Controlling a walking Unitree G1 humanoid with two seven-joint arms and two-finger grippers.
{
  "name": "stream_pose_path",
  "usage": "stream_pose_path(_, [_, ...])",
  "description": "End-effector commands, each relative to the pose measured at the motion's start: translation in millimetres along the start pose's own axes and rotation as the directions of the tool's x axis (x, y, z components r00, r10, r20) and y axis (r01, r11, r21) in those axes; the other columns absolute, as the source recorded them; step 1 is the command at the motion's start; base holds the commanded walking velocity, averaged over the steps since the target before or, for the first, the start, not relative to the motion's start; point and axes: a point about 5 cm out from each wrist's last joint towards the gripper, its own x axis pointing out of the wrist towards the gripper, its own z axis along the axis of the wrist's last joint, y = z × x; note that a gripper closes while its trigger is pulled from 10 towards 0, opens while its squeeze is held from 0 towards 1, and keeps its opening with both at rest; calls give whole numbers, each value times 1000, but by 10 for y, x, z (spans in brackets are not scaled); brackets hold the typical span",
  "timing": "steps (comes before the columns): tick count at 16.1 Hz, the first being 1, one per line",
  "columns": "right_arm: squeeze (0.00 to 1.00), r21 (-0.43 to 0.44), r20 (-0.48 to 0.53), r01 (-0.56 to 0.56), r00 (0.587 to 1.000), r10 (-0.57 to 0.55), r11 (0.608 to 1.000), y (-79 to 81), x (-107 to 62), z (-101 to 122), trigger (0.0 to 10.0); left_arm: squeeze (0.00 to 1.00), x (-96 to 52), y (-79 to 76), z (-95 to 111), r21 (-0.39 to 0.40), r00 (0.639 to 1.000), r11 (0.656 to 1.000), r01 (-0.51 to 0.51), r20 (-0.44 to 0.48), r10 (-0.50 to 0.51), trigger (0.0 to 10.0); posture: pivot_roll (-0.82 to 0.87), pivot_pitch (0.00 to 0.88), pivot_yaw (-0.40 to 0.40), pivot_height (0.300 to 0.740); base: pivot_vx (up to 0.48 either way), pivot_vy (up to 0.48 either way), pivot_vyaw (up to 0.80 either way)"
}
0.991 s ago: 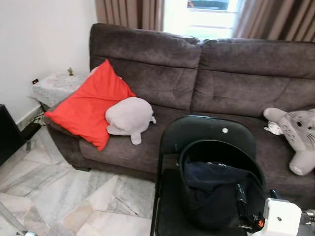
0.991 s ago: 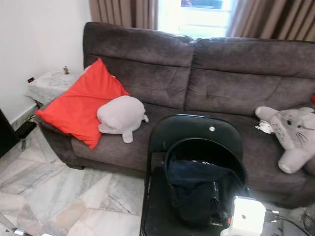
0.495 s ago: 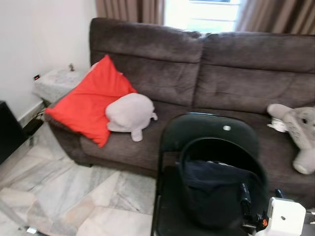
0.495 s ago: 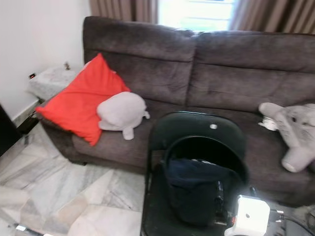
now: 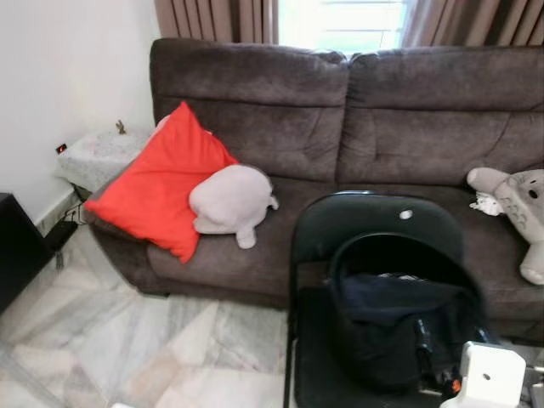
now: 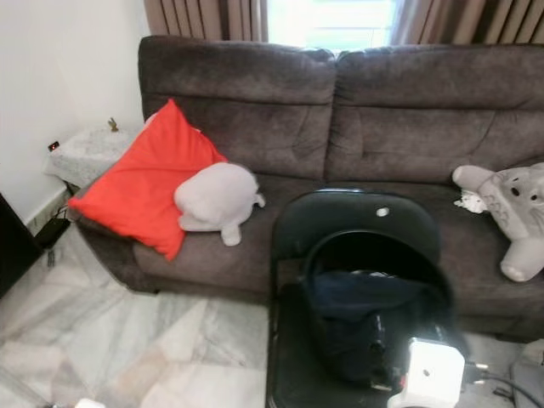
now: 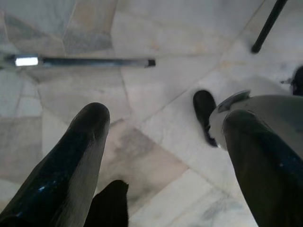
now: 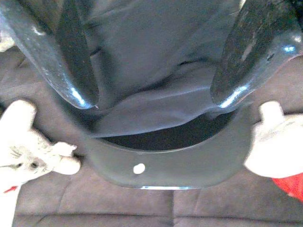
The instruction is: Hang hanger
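Note:
A black folding chair (image 5: 374,223) stands in front of the sofa. A heap of dark navy cloth (image 5: 393,299) lies in a round black bin on its seat. My right gripper (image 5: 424,344), with a white box on its wrist, reaches in from the lower right at the cloth's near side. In the right wrist view my right gripper (image 8: 156,98) is open, with its fingers (image 8: 78,71) spread over the navy cloth (image 8: 151,52) and the chair back (image 8: 189,168) beyond. My left gripper (image 7: 165,117) hangs open above the marble floor.
A dark grey sofa (image 5: 340,119) carries a red cushion (image 5: 161,187), a grey plush (image 5: 231,200) and a grey-white plush (image 5: 520,204). A small covered side table (image 5: 93,153) stands at the left wall. On the floor (image 7: 156,42) lies a metal bar (image 7: 85,61).
The head view is almost unchanged, but the chair now sits slightly further right. My right gripper has moved level and is still beside the cloth.

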Motion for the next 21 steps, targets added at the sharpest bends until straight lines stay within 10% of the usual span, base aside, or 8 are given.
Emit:
stream_pose_path(1, [0, -10, 7, 9, 1000, -9, 1000, -15, -7, 23, 10000, 0, -15, -5, -87, 3, 1000, 1000, 6, -30, -6, 10000, -64, 31, 36, 740, 0, 0, 0])
stream_pose_path(12, [0, -502, -259, 149, 914, -312, 852, -521, -154, -500, 10000, 0, -13, -10, -82, 0, 1000, 1000, 10, -29, -10, 10000, -71, 35, 29, 740, 0, 0, 0])
stream_pose_path(13, [286, -524, -270, 153, 903, -334, 838, -547, -135, -537, 10000, 0, -11, -13, -79, 1, 1000, 1000, 11, -28, -11, 10000, -69, 35, 27, 740, 0, 0, 0])
stream_pose_path(14, [1000, -533, -292, 141, 895, -338, 834, -565, -93, -596, 10000, 0, -11, -14, -79, -3, 1000, 1000, 9, -27, -9, 10000, -64, 33, 26, 740, 0, 0, 0])
stream_pose_path(15, [1000, -533, -294, 139, 894, -338, 834, -567, -83, -603, 10000, 0, -10, -15, -79, -3, 1000, 1000, 9, -27, -9, 10000, -64, 33, 26, 740, 0, 0, 0])
stream_pose_path(16, [753, -533, -277, 101, 917, -286, 840, -503, 10, -582, 10000, 0, -10, -14, -79, -4, 1000, 1000, 8, -27, -8, 10000, -63, 31, 27, 740, 0, 0, 0])
stream_pose_path(17, [0, -555, -251, 70, 936, -247, 829, -462, 91, -560, 10000, 0, -10, -13, -78, -5, 1000, 1000, 7, -27, -7, 10000, -64, 30, 28, 740, 0, 0, 0])
stream_pose_path(21, [0, -573, -226, 69, 944, -239, 817, -435, 218, -569, 10000, 0, -12, -10, -81, -6, 1000, 1000, 7, -27, -7, 10000, -56, 21, 29, 740, 0, 0, 0])
